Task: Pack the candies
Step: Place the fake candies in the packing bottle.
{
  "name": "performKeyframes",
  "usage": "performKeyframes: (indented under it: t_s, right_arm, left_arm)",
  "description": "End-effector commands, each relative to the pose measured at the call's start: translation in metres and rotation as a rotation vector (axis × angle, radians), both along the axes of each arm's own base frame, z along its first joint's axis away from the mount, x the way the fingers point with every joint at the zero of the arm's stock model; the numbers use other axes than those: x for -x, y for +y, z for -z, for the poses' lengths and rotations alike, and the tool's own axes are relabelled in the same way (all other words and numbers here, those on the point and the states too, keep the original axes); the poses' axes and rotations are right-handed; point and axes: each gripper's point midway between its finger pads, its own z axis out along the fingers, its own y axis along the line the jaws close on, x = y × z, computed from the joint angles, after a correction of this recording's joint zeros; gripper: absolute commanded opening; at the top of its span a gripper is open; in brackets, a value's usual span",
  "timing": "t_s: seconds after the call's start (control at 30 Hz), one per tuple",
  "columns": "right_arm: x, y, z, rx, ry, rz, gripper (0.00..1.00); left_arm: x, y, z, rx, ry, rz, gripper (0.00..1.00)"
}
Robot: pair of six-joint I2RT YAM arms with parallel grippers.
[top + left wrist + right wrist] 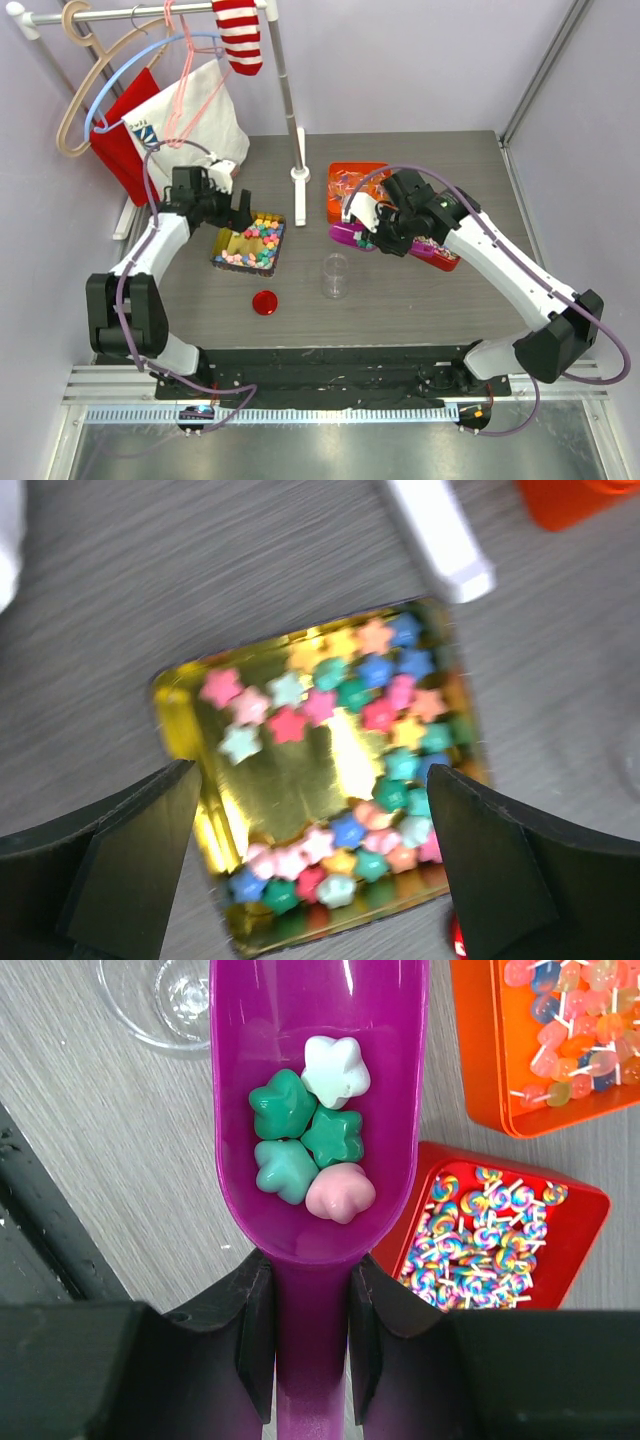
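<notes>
Right pincer (310,1305) sits closest to its wrist cam, both fingers pressed onto the handle of a purple scoop (320,1050), pinching it level w/ the bowl facing up. Five star-shaped candies (332,1136) lie in the scoop bowl: two dark green, one lighter green, one white, one pink, all touching in a tight cluster. Scoop's front end is just beside the rim of a clear jar (336,276), which stands upright & uncapped on the grey surface (400,310). Red lid (264,302) lies flat on the surface, near the jar on its left. Beside the scoop on the other side: orange tin (480,1040) w/ pastel lollipops on white sticks, & a red tin (590,1220) w/ swirl lollipops, the two tins next to each other. Left pincer (312,780) is spread wide, holding nothing, hovering over a gold tin (290,790). Most candies are in that tin, mixed colours, piled along its far & right sides w/ bare gold in the middle.
</notes>
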Motion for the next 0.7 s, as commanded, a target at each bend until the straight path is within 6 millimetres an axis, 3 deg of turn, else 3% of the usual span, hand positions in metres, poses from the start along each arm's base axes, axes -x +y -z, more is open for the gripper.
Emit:
performKeyframes:
  t_s: [0.0, 0.17, 0.3, 0.43, 0.67]
  right_arm:
    - [0.006, -0.011, -0.018, 0.005, -0.048, 0.004, 0.01]
    - [0.008, -0.016, -0.024, 0.016, -0.049, 0.015, 0.01]
    - [0.013, -0.018, -0.025, 0.029, -0.031, 0.009, 0.01]
    - [0.018, -0.025, -0.025, 0.068, -0.005, -0.008, 0.01]
    - [0.02, -0.023, -0.038, 0.081, 0.014, -0.034, 0.01]
  left_arm:
    - [0.01, -0.044, -0.028, 0.037, -0.048, 0.182, 1.0]
    - [0.03, -0.09, -0.027, 0.166, 0.028, 0.332, 1.0]
    - [0.039, -0.114, -0.025, 0.178, 0.025, 0.402, 1.0]
    - [0.044, -0.13, -0.016, 0.165, 0.027, 0.44, 1.0]
    - [0.042, -0.14, -0.006, 0.174, 0.054, 0.438, 1.0]
